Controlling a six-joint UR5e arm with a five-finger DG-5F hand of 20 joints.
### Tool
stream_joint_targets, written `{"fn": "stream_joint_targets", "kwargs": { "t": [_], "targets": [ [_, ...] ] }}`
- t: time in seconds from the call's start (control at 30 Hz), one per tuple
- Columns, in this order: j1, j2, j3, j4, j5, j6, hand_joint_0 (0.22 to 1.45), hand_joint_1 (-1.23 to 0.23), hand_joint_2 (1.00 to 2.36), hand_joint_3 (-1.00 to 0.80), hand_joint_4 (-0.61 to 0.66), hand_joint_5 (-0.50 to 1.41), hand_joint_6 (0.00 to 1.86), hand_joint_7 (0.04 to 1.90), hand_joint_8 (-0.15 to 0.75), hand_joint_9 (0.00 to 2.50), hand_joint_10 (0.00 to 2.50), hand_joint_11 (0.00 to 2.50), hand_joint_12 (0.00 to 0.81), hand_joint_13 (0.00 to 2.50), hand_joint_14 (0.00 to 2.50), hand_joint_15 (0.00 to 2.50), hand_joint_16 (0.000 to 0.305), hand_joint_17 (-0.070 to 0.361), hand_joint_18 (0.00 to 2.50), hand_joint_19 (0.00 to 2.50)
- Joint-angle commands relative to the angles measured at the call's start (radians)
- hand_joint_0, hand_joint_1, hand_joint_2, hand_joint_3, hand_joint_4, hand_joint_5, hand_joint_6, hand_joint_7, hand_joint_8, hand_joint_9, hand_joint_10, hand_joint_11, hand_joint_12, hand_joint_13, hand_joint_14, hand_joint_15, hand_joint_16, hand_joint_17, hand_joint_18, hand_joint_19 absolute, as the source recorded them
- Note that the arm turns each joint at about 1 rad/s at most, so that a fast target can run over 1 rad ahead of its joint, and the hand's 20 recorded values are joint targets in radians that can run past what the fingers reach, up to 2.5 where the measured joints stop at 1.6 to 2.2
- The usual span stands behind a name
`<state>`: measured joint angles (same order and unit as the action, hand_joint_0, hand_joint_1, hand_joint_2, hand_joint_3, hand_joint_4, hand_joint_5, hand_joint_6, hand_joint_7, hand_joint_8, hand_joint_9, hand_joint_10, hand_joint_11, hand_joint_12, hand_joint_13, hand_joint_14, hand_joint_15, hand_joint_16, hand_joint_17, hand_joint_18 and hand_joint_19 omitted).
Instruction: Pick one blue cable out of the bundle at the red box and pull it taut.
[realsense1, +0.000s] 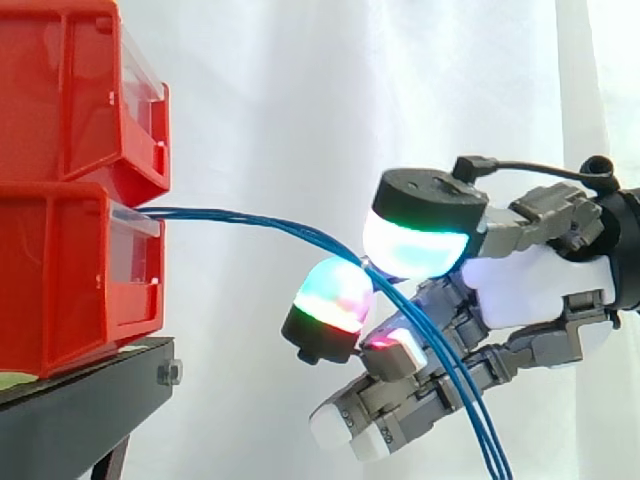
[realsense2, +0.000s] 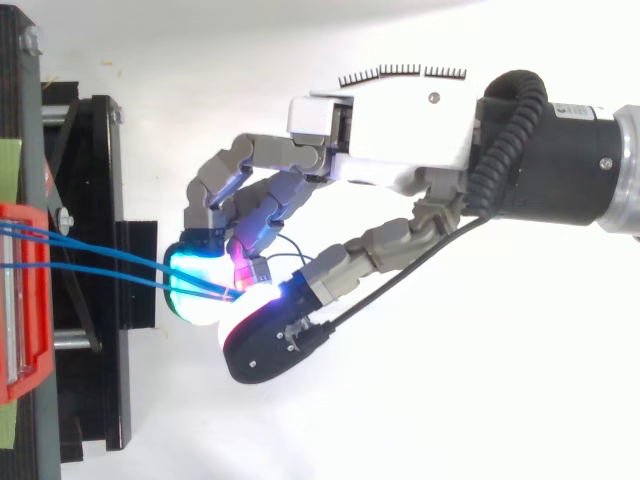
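Side view: two red bins stacked at left, upper bin (realsense1: 60, 90) on lower bin (realsense1: 60, 270), both on the black stand (realsense1: 80, 410), white curtain (realsense1: 300, 100) behind. The blue cables (realsense1: 250, 220) leave the clear front lip of the lower bin as a tight bundle, run right in a shallow downward arc with little sag, and reach the hand (realsense1: 530, 290), which enters from the right edge. There the strands pass between the thumb pad (realsense1: 415, 245), glowing green-white on top, and the pad of one of the fingers (realsense1: 335, 295), glowing cyan over red underneath; the two pads close on the bundle in a pinch. Cannot tell how many strands are actually clamped. Past the pinch the cables drop steeply across the lower curled fingers and out of the bottom edge. Top view: at least three blue strands (realsense2: 100, 255) come off the red bin at the left edge and converge at the pinch; the hand (realsense2: 400, 130) is clear of the stand (realsense2: 100, 200).
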<state>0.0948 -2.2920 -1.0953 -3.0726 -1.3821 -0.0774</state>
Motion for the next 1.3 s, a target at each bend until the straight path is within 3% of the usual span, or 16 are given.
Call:
{"fn": "stream_joint_targets", "kwargs": {
  "t": [0.0, 0.2, 0.23, 0.4, 0.67, 0.9, 0.97, 1.13, 1.27],
  "targets": [
    [0.000, 0.000, 0.000, 0.000, 0.000, -0.001, 0.53, -0.72, 1.00, -0.50, 0.13, -0.21, 0.91, 0.84, 0.330, 0.95, 0.01, 1.14, 0.396, 0.54, 0.01, 0.31, 0.051, 0.115, 0.47, 0.16],
    [0.000, 0.000, 0.000, 0.000, 0.000, -0.001, 0.60, -0.63, 1.00, -0.50, 0.13, -0.21, 0.90, 0.87, 0.324, 0.96, 0.01, 1.15, 0.385, 0.53, 0.01, 0.31, 0.048, 0.109, 0.45, 0.17],
    [0.000, 0.000, 0.000, 0.000, 0.000, -0.001, 0.63, -0.63, 1.01, -0.43, 0.10, -0.21, 0.91, 0.88, 0.324, 0.96, 0.01, 1.14, 0.386, 0.53, 0.01, 0.30, 0.048, 0.109, 0.45, 0.17],
    [0.000, 0.000, 0.000, 0.000, 0.000, -0.001, 0.66, -0.72, 1.02, -0.30, 0.04, -0.21, 0.92, 0.88, 0.316, 0.94, 0.01, 1.15, 0.382, 0.53, 0.01, 0.30, 0.048, 0.108, 0.47, 0.14],
    [0.000, 0.000, 0.000, 0.000, 0.000, 0.001, 0.74, -0.84, 1.02, -0.31, -0.02, -0.23, 0.94, 0.96, 0.307, 0.92, 0.01, 1.14, 0.377, 0.53, 0.01, 0.29, 0.048, 0.107, 0.48, 0.12],
    [0.000, 0.000, 0.000, -0.002, 0.000, -0.002, 0.82, -0.85, 1.00, -0.49, 0.01, -0.24, 0.94, 0.92, 0.254, 0.87, 0.01, 1.12, 0.365, 0.53, 0.01, 0.29, 0.047, 0.106, 0.49, 0.13],
    [0.000, 0.000, 0.000, -0.002, 0.000, -0.001, 0.81, -0.86, 1.00, -0.50, -0.01, -0.24, 0.94, 0.91, 0.246, 0.86, 0.01, 1.12, 0.364, 0.53, 0.01, 0.28, 0.047, 0.106, 0.52, 0.10],
    [0.000, 0.000, 0.000, -0.002, 0.000, -0.002, 0.60, -0.92, 1.00, -0.50, 0.04, -0.25, 0.94, 0.89, 0.254, 0.84, 0.01, 1.12, 0.368, 0.54, 0.01, 0.30, 0.047, 0.107, 0.54, 0.13],
    [0.000, 0.000, 0.000, -0.002, 0.000, -0.001, 0.51, -0.88, 1.00, -0.50, 0.08, -0.25, 0.94, 0.85, 0.285, 0.86, 0.00, 1.12, 0.389, 0.54, 0.01, 0.31, 0.052, 0.116, 0.56, 0.14]
  ]
}}
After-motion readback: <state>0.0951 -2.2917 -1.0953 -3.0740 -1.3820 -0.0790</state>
